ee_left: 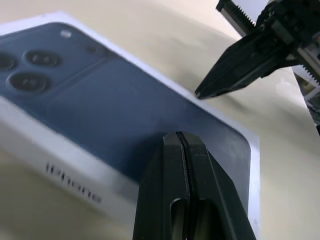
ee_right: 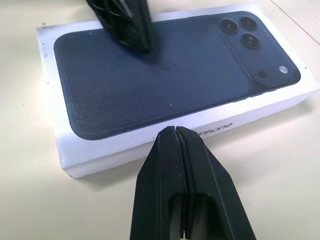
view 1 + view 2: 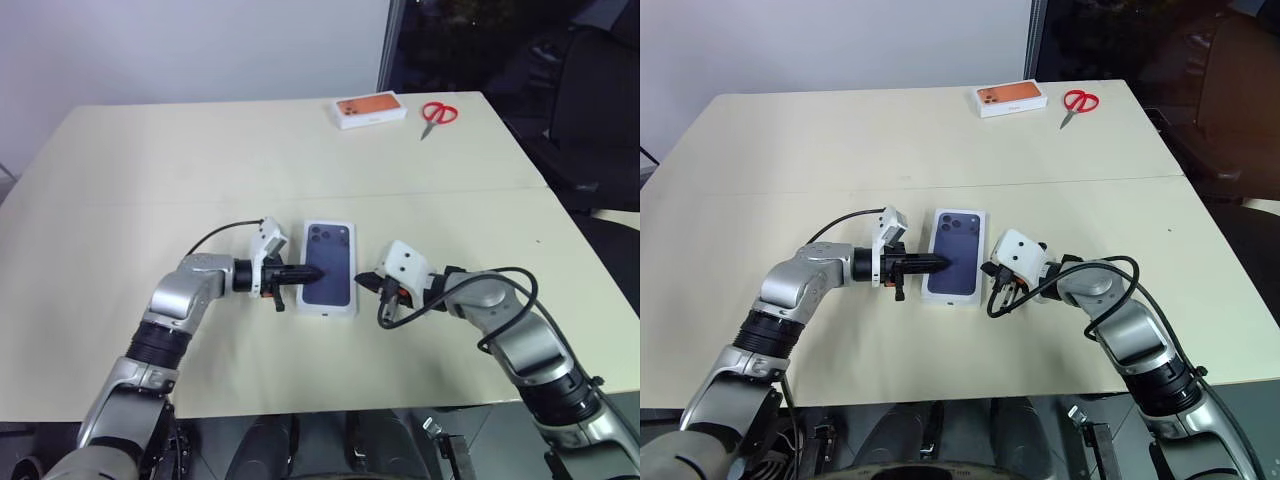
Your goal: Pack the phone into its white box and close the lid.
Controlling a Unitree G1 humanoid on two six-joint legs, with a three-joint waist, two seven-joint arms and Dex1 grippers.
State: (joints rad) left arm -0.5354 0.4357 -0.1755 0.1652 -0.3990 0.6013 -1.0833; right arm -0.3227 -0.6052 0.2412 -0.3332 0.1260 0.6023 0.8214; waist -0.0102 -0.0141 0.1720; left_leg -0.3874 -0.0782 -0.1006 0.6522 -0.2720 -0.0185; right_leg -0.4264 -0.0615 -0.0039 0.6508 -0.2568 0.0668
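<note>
The lid (image 3: pixel 331 268) sits closed on the tabletop (image 3: pixel 200 160). Left gripper (image 3: pixel 312 272) rests over its printed face, jaws closed and empty. Right gripper (image 3: pixel 362 283) is beside its edge, jaws closed and empty.

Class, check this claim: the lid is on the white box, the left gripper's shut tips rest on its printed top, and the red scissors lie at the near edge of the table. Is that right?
One detail is wrong. The red scissors lie at the far edge of the table, beside the orange-topped box, as the left eye view shows. The lid is on, with the shut left gripper resting on its printed top.
</note>
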